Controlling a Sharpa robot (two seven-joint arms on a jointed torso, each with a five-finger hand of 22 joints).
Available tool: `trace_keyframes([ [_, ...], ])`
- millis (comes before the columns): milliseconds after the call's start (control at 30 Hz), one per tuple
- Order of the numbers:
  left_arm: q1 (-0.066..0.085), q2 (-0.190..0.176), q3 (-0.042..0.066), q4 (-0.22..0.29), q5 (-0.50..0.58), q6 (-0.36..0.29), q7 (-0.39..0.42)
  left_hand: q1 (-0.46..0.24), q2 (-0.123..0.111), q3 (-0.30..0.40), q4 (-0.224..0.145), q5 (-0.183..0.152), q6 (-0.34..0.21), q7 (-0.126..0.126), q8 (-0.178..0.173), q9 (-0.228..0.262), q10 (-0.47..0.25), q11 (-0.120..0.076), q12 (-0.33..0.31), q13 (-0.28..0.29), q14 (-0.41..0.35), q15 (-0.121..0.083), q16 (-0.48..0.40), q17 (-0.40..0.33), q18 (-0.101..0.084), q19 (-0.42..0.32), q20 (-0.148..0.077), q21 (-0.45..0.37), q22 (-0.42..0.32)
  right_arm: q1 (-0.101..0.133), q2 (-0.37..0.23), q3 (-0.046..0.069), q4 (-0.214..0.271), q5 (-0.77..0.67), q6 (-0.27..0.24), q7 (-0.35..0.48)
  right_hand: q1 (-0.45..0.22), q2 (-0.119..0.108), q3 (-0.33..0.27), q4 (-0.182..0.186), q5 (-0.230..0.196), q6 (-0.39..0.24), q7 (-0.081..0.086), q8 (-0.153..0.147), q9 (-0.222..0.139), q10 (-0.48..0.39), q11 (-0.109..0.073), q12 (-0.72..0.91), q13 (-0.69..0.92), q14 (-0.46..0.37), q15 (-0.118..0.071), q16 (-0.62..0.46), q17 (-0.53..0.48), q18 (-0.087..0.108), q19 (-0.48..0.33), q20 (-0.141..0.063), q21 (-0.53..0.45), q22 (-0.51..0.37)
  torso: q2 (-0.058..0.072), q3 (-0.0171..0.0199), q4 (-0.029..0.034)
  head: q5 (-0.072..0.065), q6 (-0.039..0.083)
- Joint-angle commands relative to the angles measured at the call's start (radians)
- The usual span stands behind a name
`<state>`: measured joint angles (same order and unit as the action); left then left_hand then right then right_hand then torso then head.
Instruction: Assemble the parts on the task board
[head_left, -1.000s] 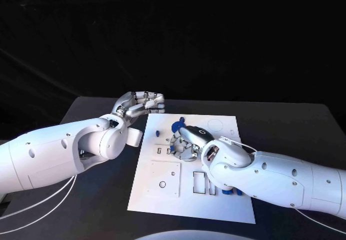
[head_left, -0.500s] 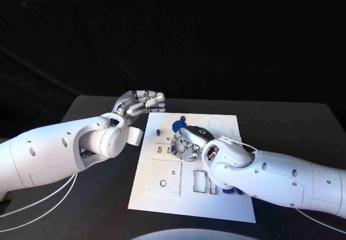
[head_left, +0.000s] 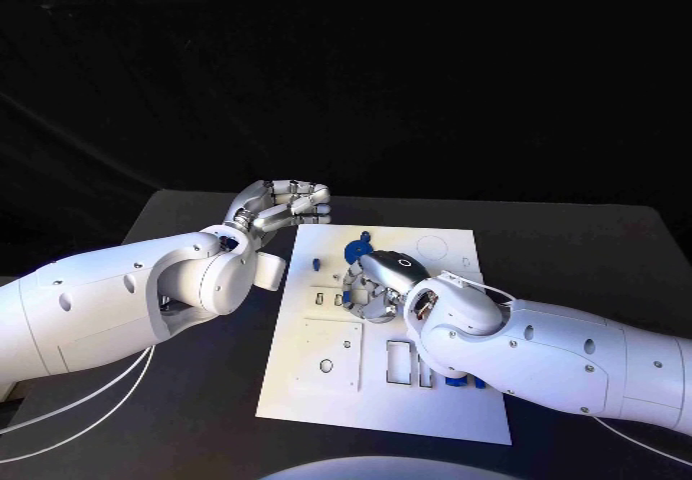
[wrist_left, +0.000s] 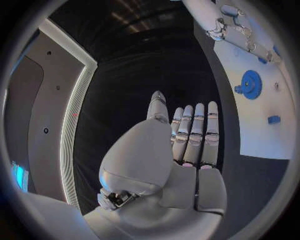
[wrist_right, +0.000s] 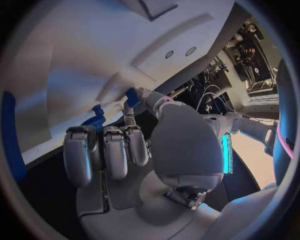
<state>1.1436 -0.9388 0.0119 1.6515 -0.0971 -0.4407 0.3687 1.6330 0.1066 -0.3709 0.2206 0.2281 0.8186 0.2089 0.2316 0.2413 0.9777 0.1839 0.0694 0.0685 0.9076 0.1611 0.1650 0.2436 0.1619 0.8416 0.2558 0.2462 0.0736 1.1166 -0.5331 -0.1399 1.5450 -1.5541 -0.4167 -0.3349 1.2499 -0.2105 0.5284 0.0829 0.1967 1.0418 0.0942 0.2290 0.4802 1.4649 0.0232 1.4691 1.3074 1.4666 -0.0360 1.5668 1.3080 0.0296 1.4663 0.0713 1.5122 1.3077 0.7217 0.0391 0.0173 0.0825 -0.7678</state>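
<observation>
- Black cloth hangs behind the dark counter, and the white task board lies in the middle of the frame, running from just above centre down to the lower middle.
- My right hand sits low over the board at the centre of the frame, knuckles up, so that my fingers reach the small slots just left of it.
- In the right wrist view those fingers are curled down together onto the white plate, and a small blue part shows at the tips of thumb and forefinger. I judge it is pinched there for seating in a slot, but the tips hide the contact, so I cannot tell for sure.
- My left hand is raised off the board's upper left corner, above the bare counter. I judge it is parked there to leave the right hand room.
- The left wrist view shows that hand's fingers straight, side by side, thumb alongside, with nothing in them.
- A blue gear-like part lies on the board near its far edge, at the upper centre in the head view, with a small blue peg nearby to its left.
- More blue parts peek out from under my right forearm in the lower right of the board; most of them are hidden.
- Several cut-outs in the lower board are unfilled, so I judge the assembly far from finished.
</observation>
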Motion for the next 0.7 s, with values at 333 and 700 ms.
trace_keyframes([
  [333, 0.001, 0.001, 0.001, 0.001, 0.002, 0.017, 0.003, -0.001, 0.009, -0.003, -0.004, -0.004, -0.009, 0.019, -0.006, 0.001, -0.009, 0.001, -0.003, 0.000, -0.006, -0.003, -0.006, 0.001, 0.016, 0.001, 0.005, -0.006, -0.001, -0.004, -0.002, -0.002, 0.000, -0.030, 0.021, -0.022, -0.015, -0.019, -0.008, -0.002, -0.013, -0.015, 0.005, -0.012, -0.005, 0.014, -0.001, -0.015, 0.138, 0.104, -0.003, 0.004, 0.263, -0.010, 0.054, -0.001, -0.004, 0.220, 0.000, -0.0004, 0.0000, 0.001, -0.001],
  [700, 0.001, 0.001, 0.001, 0.000, 0.002, 0.017, 0.003, -0.001, 0.009, -0.003, -0.004, -0.004, -0.009, 0.019, -0.006, 0.001, -0.009, 0.001, -0.003, 0.000, -0.006, -0.003, -0.006, 0.001, 0.016, 0.001, 0.005, -0.006, -0.001, -0.004, -0.001, -0.002, -0.001, -0.031, 0.019, -0.018, -0.026, -0.032, -0.014, -0.001, -0.016, -0.034, 0.013, -0.025, -0.010, 0.009, 0.006, -0.021, 0.133, 0.104, 0.003, 0.004, 0.263, -0.010, 0.052, 0.004, -0.007, 0.219, 0.000, -0.0007, -0.0007, 0.000, 0.000],
])
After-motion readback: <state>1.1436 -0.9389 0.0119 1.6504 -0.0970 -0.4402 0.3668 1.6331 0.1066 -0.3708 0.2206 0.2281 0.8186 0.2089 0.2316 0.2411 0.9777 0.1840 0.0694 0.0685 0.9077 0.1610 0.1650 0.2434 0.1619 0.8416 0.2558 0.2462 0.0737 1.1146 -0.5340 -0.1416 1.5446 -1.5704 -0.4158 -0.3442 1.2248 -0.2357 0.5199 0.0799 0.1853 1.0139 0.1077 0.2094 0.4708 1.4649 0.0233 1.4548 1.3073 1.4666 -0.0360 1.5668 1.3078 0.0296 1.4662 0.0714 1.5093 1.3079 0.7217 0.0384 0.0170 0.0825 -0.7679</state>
